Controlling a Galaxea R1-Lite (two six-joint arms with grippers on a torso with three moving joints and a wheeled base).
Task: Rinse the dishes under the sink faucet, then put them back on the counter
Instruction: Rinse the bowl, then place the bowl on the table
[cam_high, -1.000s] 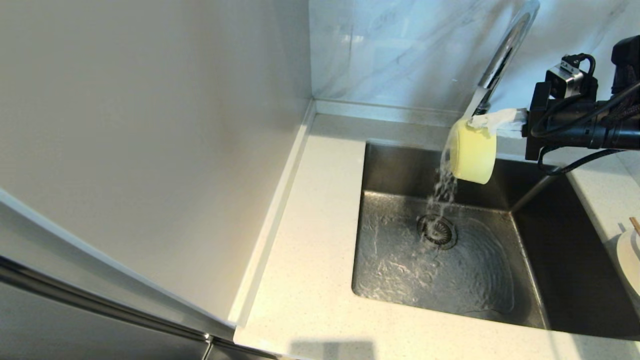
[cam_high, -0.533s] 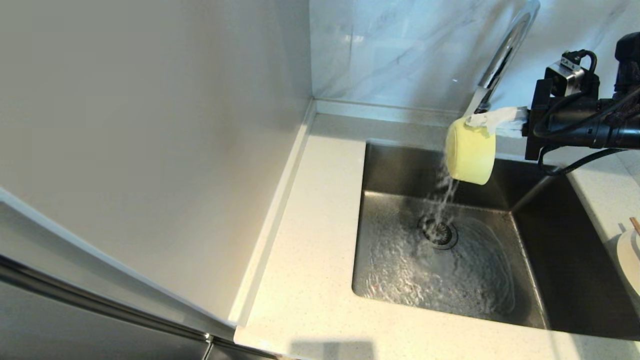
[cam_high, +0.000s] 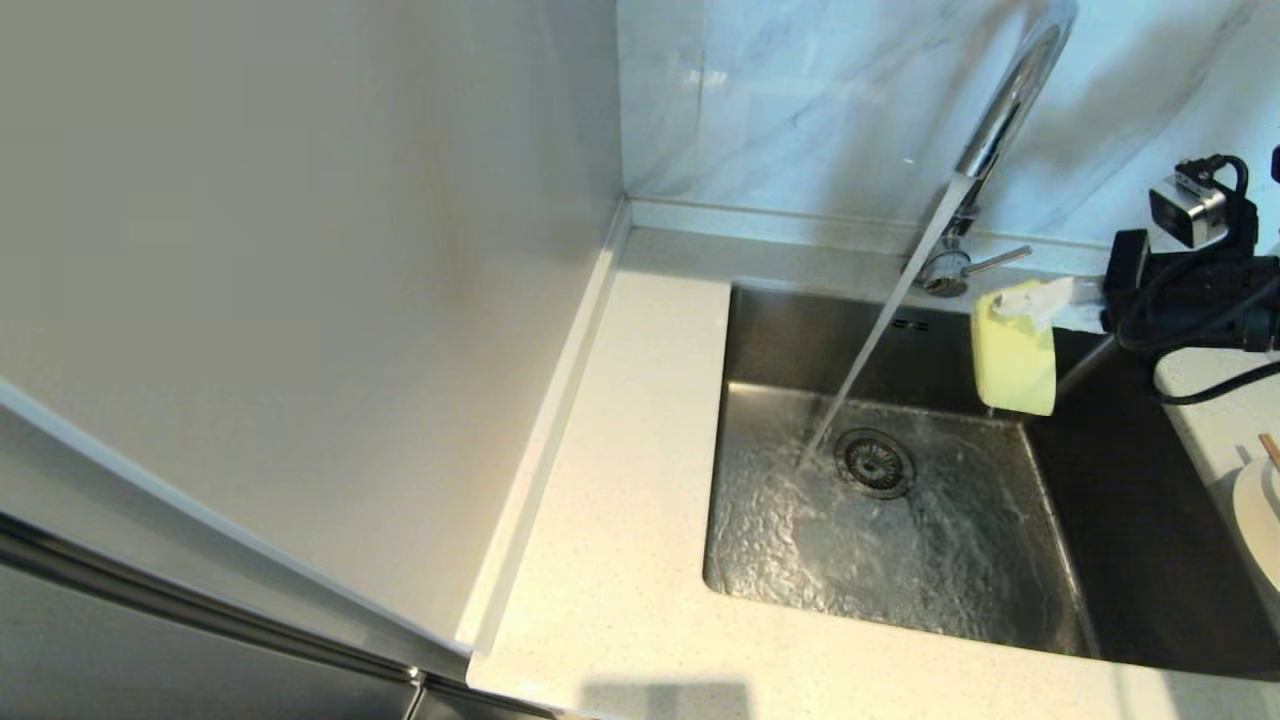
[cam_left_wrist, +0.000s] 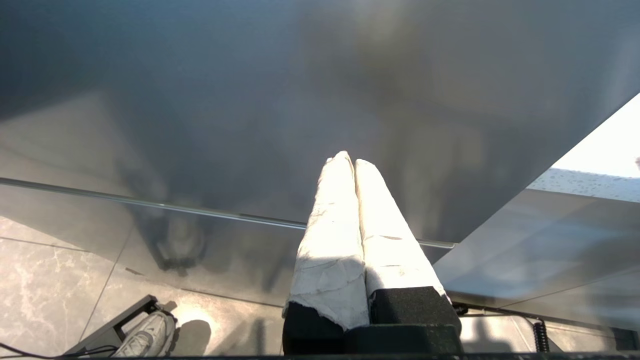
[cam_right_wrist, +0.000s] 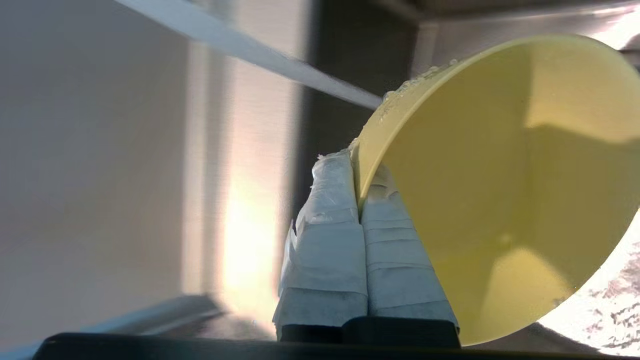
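My right gripper (cam_high: 1020, 298) is shut on the rim of the pale-yellow bowl (cam_high: 1013, 350), which hangs on its side over the right back part of the sink (cam_high: 1060, 560). In the right wrist view the rim is pinched between the taped fingers (cam_right_wrist: 330, 220) and the bowl (cam_right_wrist: 500, 190) opens toward the camera. The chrome faucet (cam_high: 1010, 90) runs; its stream falls left of the bowl and lands beside the drain strainer (cam_high: 873, 462). At the right edge, the white plate (cam_high: 1262, 520) and a chopstick tip (cam_high: 1270, 450) lie on the counter (cam_high: 620, 520). My left gripper (cam_left_wrist: 350, 162) is shut and empty, away from the sink.
The faucet lever (cam_high: 995, 260) sticks out just behind the bowl. A marble-veined wall panel (cam_high: 800, 100) backs the sink and a plain wall (cam_high: 300, 250) closes the left side. Water ripples over the sink floor.
My right gripper has carried the bowl to the right and lower, out of the water stream. The stream now falls straight into the sink instead of splashing off the bowl.
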